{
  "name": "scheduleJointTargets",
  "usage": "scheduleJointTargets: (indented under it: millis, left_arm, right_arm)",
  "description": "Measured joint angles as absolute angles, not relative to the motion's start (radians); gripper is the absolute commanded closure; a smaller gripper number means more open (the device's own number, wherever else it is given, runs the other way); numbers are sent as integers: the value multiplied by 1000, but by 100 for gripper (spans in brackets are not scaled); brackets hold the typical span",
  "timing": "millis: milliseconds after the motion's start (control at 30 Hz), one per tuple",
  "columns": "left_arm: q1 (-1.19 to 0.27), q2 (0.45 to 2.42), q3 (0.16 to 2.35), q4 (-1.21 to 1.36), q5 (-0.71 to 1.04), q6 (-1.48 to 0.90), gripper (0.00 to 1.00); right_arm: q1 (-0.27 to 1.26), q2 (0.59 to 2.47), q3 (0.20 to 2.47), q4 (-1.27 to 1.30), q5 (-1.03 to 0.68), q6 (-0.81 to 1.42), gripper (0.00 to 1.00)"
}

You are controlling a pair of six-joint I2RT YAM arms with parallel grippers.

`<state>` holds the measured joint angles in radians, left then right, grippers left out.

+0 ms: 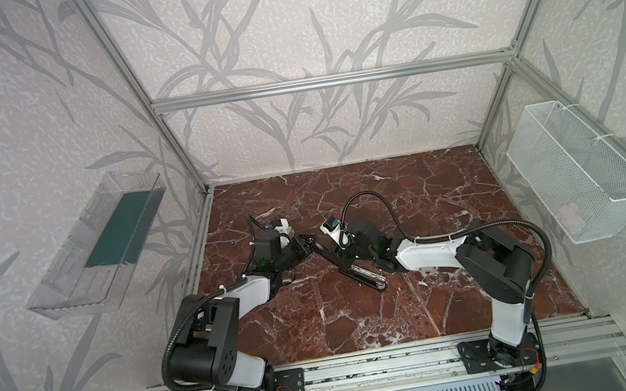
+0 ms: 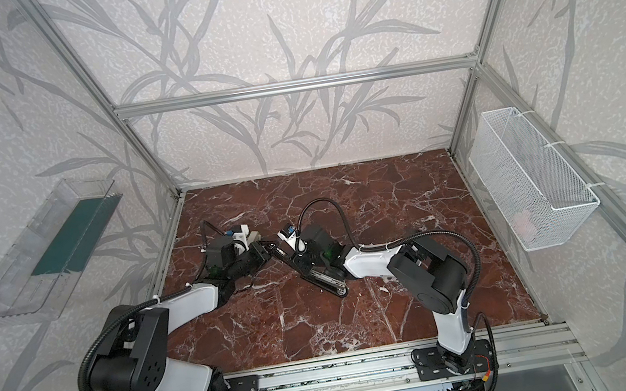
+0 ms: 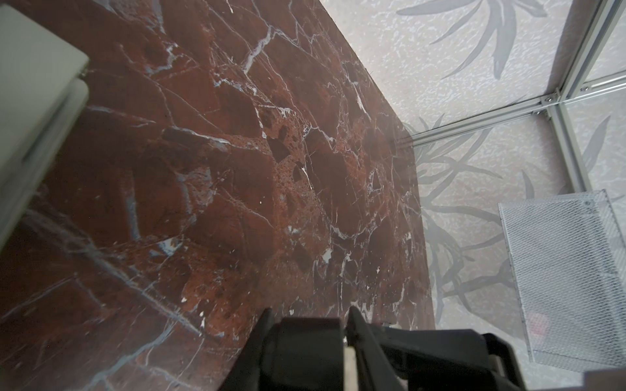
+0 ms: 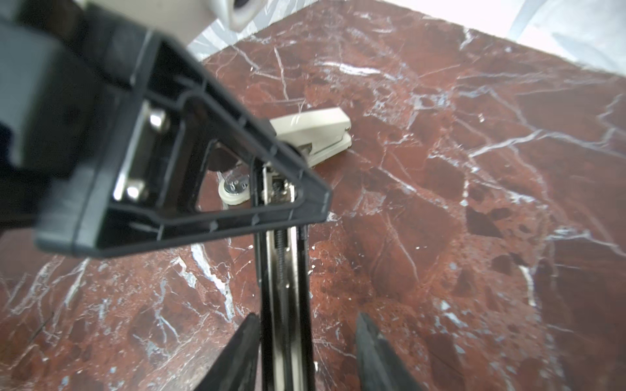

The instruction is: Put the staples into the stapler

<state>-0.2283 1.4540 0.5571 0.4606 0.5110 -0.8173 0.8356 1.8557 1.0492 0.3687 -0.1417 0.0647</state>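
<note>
In both top views the black stapler (image 1: 365, 275) (image 2: 328, 282) lay slantwise near the middle of the bench (image 1: 405, 317) (image 2: 364, 323), opened out so its silver rail faced up. The left gripper (image 1: 308, 247) (image 2: 265, 252) was at its end nearer the back edge and the right gripper (image 1: 341, 263) (image 2: 305, 269) was over its length. In the left wrist view the left gripper (image 3: 310, 315) looked clenched on a black block of the stapler (image 3: 305, 342) that filled the gap between its fingers, probably the cover, held back to keep the rail exposed. The beige stapler (image 3: 34, 101) lay close by, out of use. In the right wrist view the right gripper (image 4: 305, 316) was released. Its fingers stood on either side of the stapler (image 4: 284, 287), and one of them was clearly off it, which suggests it was only straddling the rail. One of the left gripper's fingers (image 4: 220, 223) crossed above the hinge end, and the beige stapler (image 4: 315, 132) lay just beyond. No staples showed in any view, so whether the rail was loaded could not be told.
</note>
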Motion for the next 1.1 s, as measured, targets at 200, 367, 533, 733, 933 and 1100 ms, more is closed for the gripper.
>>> scheduleJointTargets:
  millis: [200, 367, 533, 733, 933, 1100]
  left_arm:
    - [-306, 1342, 595, 296, 386, -659, 80]
    - [-418, 1261, 593, 226, 259, -515, 80]
    - [-516, 1173, 563, 183, 146, -395, 80]
    - [-640, 1053, 513, 172, 1, -268, 80]
    - [-775, 1019, 486, 144, -125, -162, 81]
    - [-913, 1032, 487, 116, -226, -76, 81]
  right_arm:
    - [818, 1694, 992, 268, -85, 90, 52]
    - [803, 1561, 862, 194, -37, 120, 52]
    - [796, 1470, 726, 128, 12, 157, 52]
    - [794, 1341, 594, 104, -28, 193, 52]
    - [794, 1259, 555, 76, -76, 199, 52]
    - [794, 1245, 533, 45, -72, 210, 52]
